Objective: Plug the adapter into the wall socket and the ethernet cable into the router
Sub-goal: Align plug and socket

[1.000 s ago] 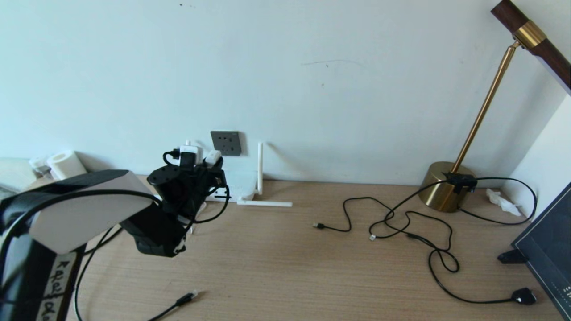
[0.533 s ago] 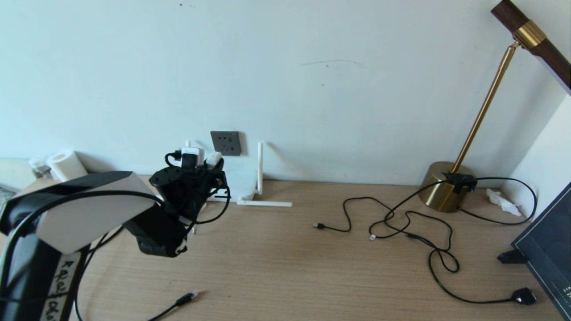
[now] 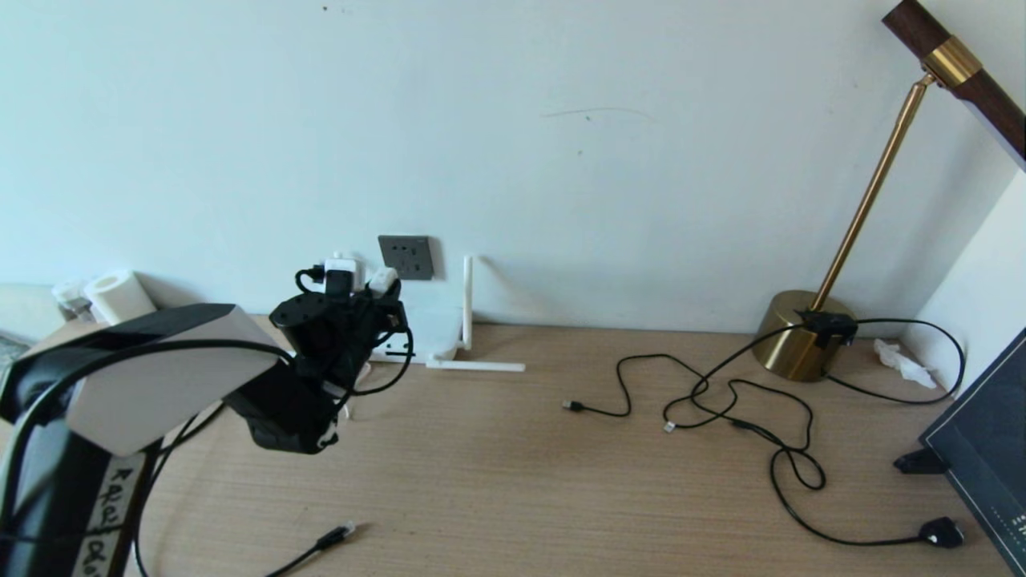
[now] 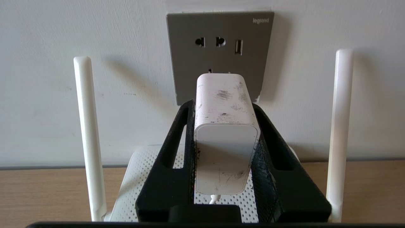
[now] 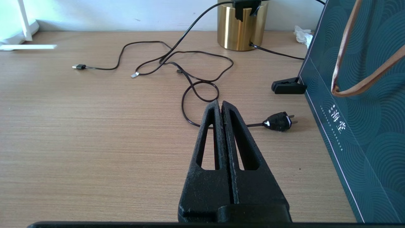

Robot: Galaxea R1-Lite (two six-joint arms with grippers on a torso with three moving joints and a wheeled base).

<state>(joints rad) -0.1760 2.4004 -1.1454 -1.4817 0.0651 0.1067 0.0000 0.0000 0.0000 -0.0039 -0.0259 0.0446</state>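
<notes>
Lower left of the head view: the black plug end of the thick black ethernet cable (image 3: 335, 535) lies loose on the wooden desk (image 3: 513, 481), not yet plugged in. Centre left, the left gripper (image 4: 225, 126) clamps the small white cube adapter (image 4: 225, 139), its front still short of the dark grey wall socket plate (image 4: 220, 41) (not yet seated). Below it sits the flat white router (image 4: 133, 177); three stick antennas counted. One adapter, one socket plate. Parked low at right, the right gripper (image 5: 220, 106) is clenched empty.
</notes>
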